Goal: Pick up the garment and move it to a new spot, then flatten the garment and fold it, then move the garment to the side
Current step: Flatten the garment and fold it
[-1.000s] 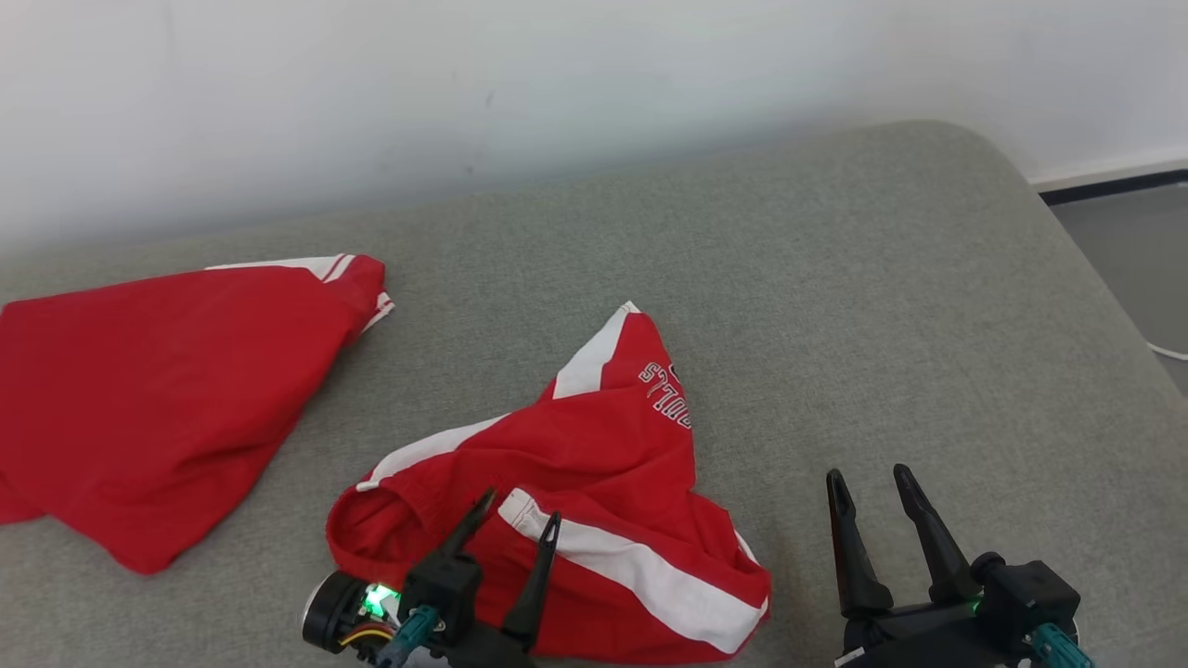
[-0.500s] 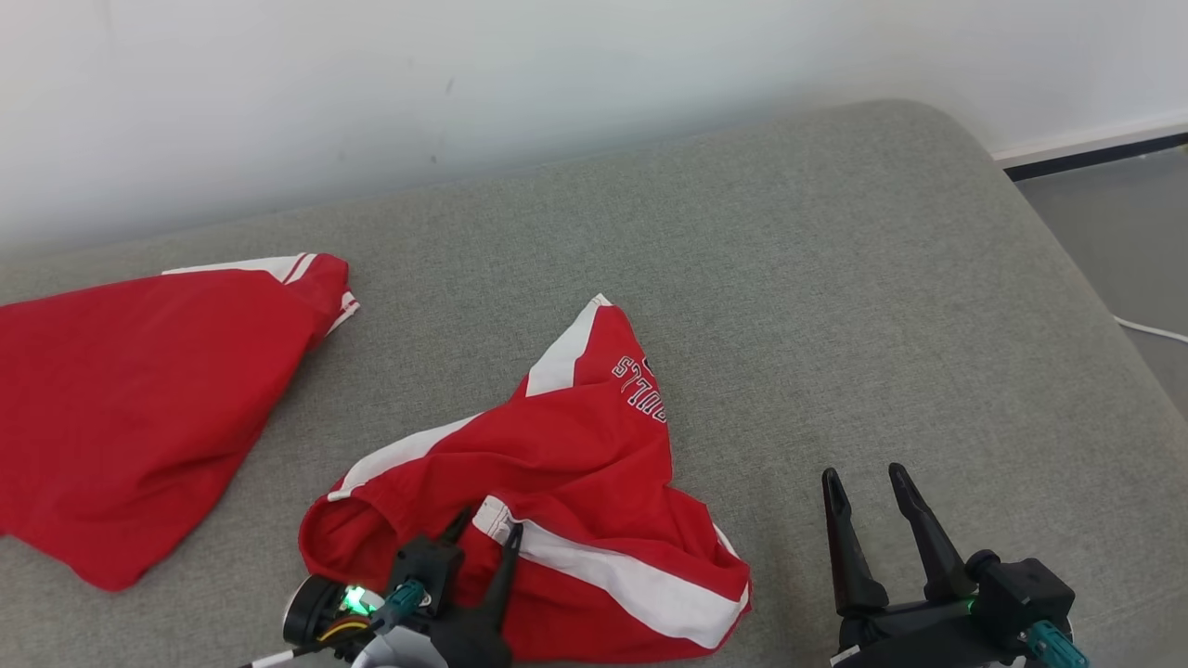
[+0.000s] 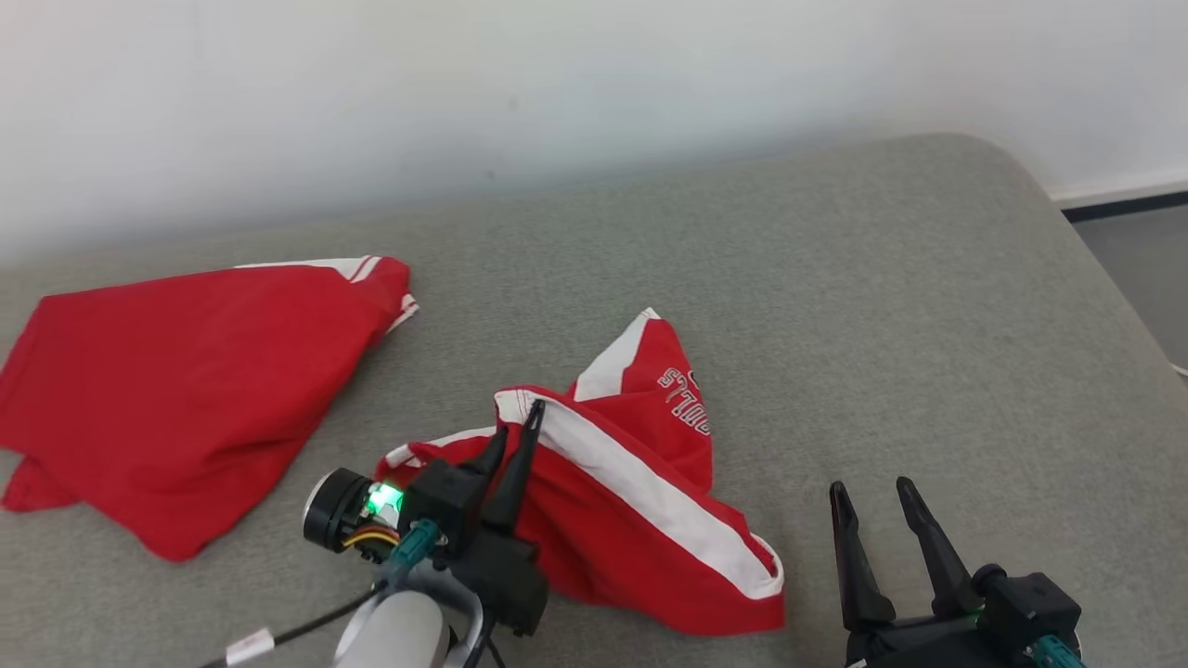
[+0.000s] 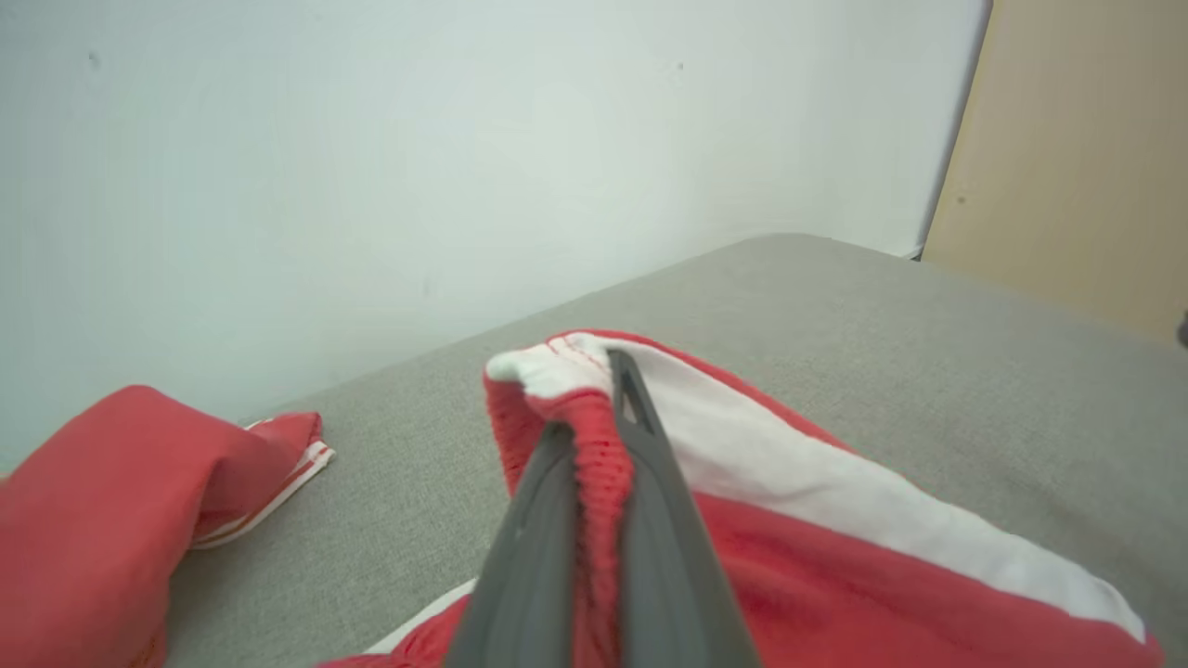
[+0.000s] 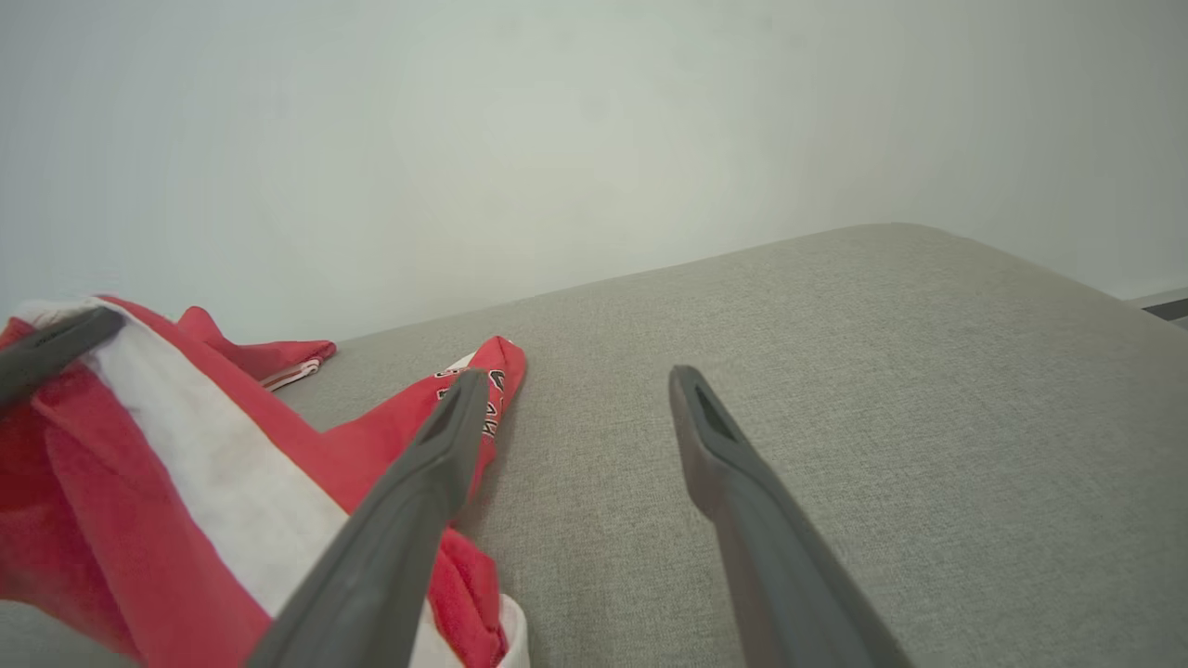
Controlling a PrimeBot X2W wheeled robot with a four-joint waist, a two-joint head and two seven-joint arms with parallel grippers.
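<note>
Red crumpled garment [image 3: 594, 538], white-striped, is pinched at its ribbed edge by the left jaws; right jaws gape.

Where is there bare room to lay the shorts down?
Widest bare stretch: grey cushion right of the red shorts, from the right gripper to the wall. A narrower strip separates shorts and red shirt. Crowded around the left gripper.

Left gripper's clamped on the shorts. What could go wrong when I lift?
The left gripper pinches only a small bunch of the red shorts at the white stripe's end; it may slip free. The right gripper stands open, apart from the cloth, so the shorts would hang from one point and could twist or drag.
</note>
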